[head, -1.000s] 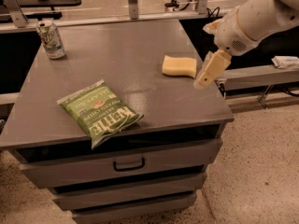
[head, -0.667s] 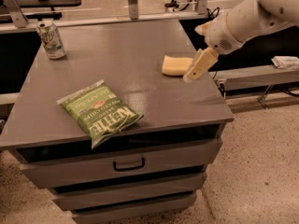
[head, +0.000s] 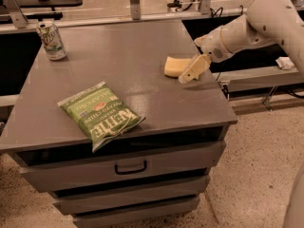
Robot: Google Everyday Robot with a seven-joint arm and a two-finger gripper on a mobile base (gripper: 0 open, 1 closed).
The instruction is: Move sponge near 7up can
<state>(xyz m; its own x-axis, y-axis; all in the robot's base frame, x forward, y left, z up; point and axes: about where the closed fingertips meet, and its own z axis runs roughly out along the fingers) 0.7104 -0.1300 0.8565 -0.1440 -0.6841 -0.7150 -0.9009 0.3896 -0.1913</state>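
We see our arm (head: 266,18) reaching in from the upper right, its white forearm sloping down and leftward across the right edge of the counter (head: 133,65). The wrist (head: 216,45) (a rounded, pale joint) sits just past that edge, toward the back right corner. From it the gripper (head: 192,70) points down and left, low over the countertop.

Cabinet top (head: 123,56) w/ sponge (head: 173,66), 7up can (head: 51,41), chip bag (head: 99,113); gripper (head: 190,74) by sponge.
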